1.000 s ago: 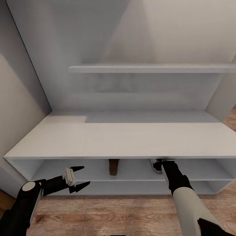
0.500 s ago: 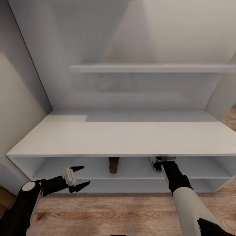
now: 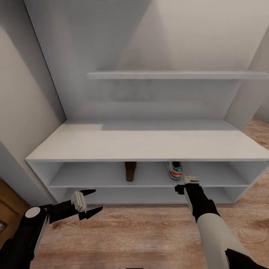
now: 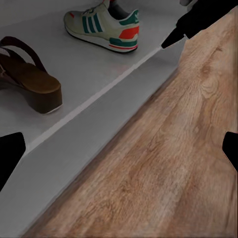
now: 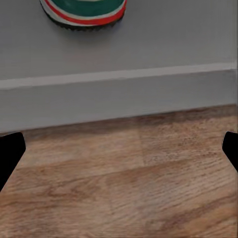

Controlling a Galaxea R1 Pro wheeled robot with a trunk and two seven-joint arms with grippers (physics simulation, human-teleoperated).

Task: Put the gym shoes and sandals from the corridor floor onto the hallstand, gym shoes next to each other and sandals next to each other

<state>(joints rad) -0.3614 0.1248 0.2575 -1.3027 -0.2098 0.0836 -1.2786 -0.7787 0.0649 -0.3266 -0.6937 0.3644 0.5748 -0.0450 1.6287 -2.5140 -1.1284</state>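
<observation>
One white sneaker with green stripes (image 3: 174,170) and one brown sandal (image 3: 130,171) sit on the white rack's (image 3: 149,145) shelf. Both claws, left (image 3: 89,203) and right (image 3: 187,184), look wide open and empty. Next, probably fetch another shoe.

The gym shoe (image 4: 101,27) ahead of the right pincer (image 3: 188,184) is white with green side stripes, a red-orange heel patch and a teal collar; its sole edge carries a thin red line. The sandal (image 4: 27,74), ahead of the left pincer (image 3: 89,201), is dark brown with a lighter tan sole rim. The hallstand (image 3: 145,144) is plain white. The corridor floor (image 3: 149,231) is light brown with wood grain. Both pincers have black fingers.
</observation>
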